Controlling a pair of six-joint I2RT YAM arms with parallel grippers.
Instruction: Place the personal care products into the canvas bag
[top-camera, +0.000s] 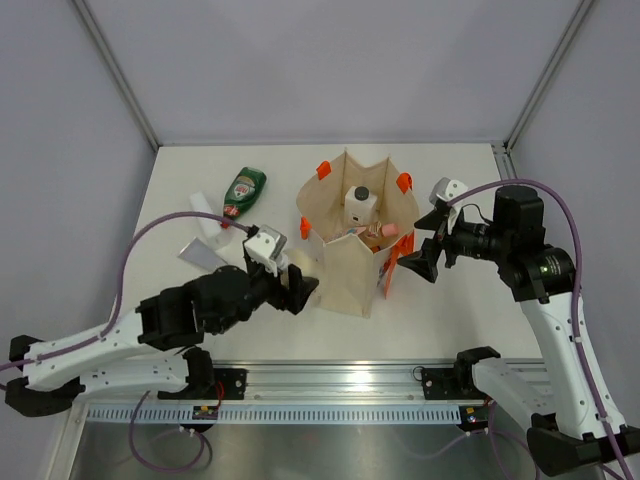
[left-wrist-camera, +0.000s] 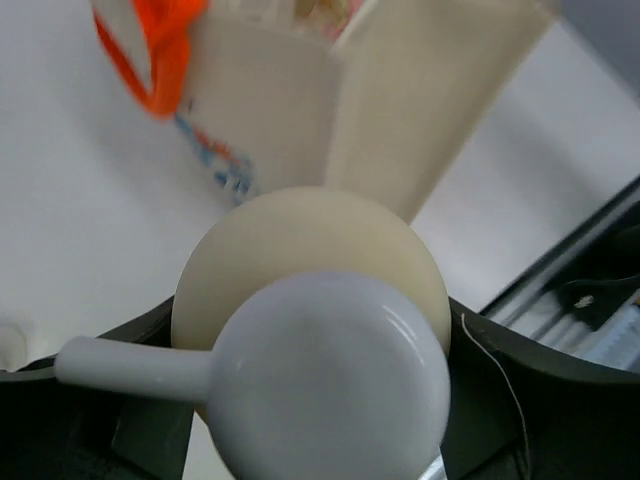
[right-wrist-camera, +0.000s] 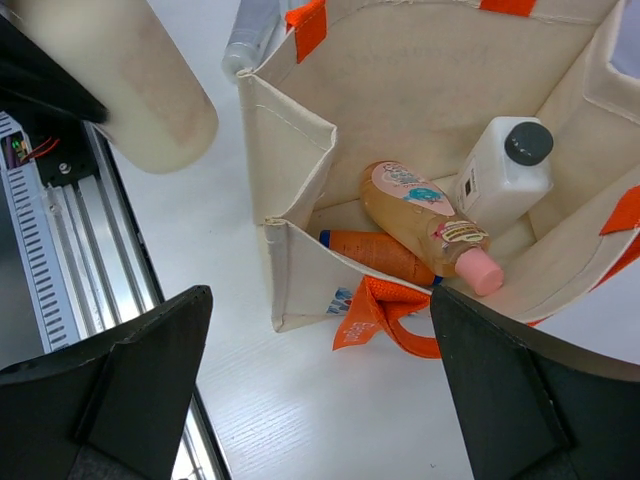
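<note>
**Pump bottle in hand, just short of the bag's near-left corner**

The left gripper (top-camera: 291, 284) is closed around the cream pump bottle (left-wrist-camera: 310, 262), one finger on each side of its body. In the left wrist view the pump head is nearest the camera. The bottle's long axis runs straight away from it, base first, toward the canvas bag (top-camera: 352, 262).

The bag stands upright on the surface (top-camera: 450, 320) with its mouth open. It lies directly ahead of the bottle's base, to the right of the left gripper. The right wrist view shows the bottle outside the bag, off the near-left corner and not yet over the rim. The coming move probably calls for carrying it up over that corner and then inward.

Three products are inside the bag: the white black-capped bottle (right-wrist-camera: 505, 172), the pink clear bottle (right-wrist-camera: 422, 222) and the orange cylinder (right-wrist-camera: 376, 256).

The right gripper (top-camera: 421, 256) hangs beside the bag's right wall, spread wide and holding nothing.

The green red-capped bottle (top-camera: 245, 190) and the white tube (top-camera: 206, 220) lie on the surface to the bag's far left. They are much nearer the left arm.
</note>
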